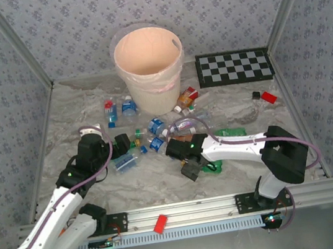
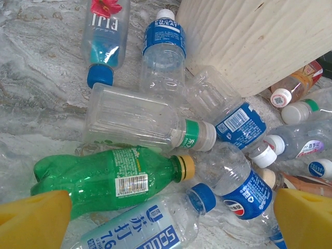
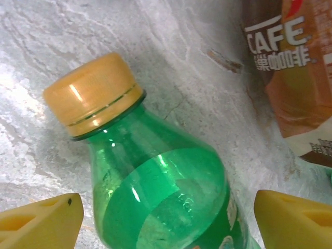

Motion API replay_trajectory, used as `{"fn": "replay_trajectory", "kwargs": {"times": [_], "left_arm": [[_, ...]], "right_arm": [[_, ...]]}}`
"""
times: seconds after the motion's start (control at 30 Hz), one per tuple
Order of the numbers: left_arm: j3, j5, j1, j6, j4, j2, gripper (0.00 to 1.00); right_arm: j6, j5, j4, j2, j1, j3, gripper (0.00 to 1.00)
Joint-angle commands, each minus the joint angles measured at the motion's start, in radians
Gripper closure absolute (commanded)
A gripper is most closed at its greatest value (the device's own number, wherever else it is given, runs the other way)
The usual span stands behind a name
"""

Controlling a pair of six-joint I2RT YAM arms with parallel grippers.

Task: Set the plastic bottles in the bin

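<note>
Currently: bin [image 1: 156, 95] upright, far centre of table [image 1: 74, 116]. Plastic bottles [image 1: 155, 129] strewn just near of it. Left gripper [image 2: 171, 223] wide open, nothing held, above green bottle [image 2: 104, 179] lying flat. Right gripper [image 3: 166, 223] wide open, fingers either side of second green bottle [image 3: 161, 192], no contact.

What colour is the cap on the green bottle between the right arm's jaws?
Yellow-orange cap, on the green bottle; clearest in the right wrist view.
</note>
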Motion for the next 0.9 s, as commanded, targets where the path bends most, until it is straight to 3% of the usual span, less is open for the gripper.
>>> {"fn": "replay_trajectory", "kwargs": {"times": [0.0,0.37,0.5,0.6,0.87], "left_arm": [[0.04,0.014,-0.007,-0.005,-0.026,-0.011,0.0],[0.079,0.022,-0.009,-0.014,-0.067,-0.011,0.0],[0.089,0.022,-0.01,-0.018,-0.07,-0.008,0.0],[0.1,0.025,-0.012,-0.019,-0.073,-0.007,0.0],[0.122,0.032,-0.017,-0.023,-0.073,0.005,0.0]], "right_arm": [[-0.012,-0.024,-0.002,0.024,0.015,0.007,0.13],[-0.035,-0.013,0.023,0.092,0.031,0.011,0.2],[-0.034,0.002,0.018,0.086,0.032,0.011,0.28],[-0.032,0.021,0.001,0.06,0.032,0.02,0.34],[-0.021,0.063,0.001,-0.108,0.0,0.025,0.35]]}}
